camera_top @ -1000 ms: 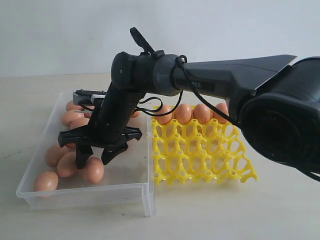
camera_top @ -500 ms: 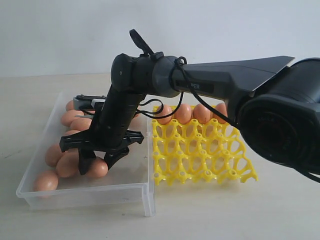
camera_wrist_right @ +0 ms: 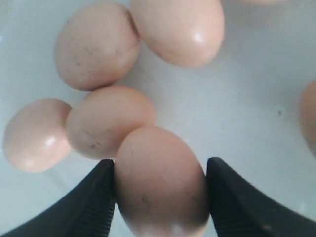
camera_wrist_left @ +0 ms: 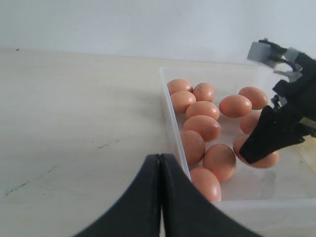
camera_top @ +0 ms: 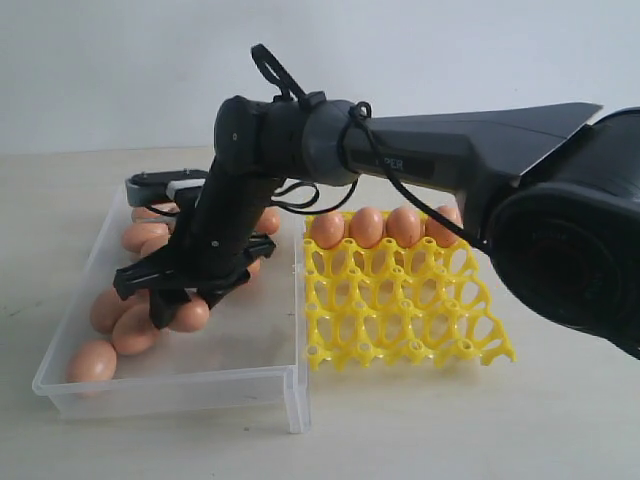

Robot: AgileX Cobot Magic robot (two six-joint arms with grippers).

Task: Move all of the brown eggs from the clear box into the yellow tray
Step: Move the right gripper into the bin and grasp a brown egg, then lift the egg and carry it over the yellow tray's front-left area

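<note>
My right pincer [camera_top: 182,310] grips 1 brown egg [camera_wrist_right: 159,185] inside the clear box [camera_top: 200,382], other eggs [camera_wrist_right: 109,121] just beside it. My left pincer [camera_wrist_left: 160,197] is clenched, empty.

Shell of brown eggs [camera_wrist_right: 160,182]: smooth, matt, faint dark specks. Clear box [camera_top: 170,390]: transparent plastic, glossy. Yellow tray [camera_top: 400,290]: glossy plastic. Table [camera_wrist_left: 74,123]: pale, matt.
</note>
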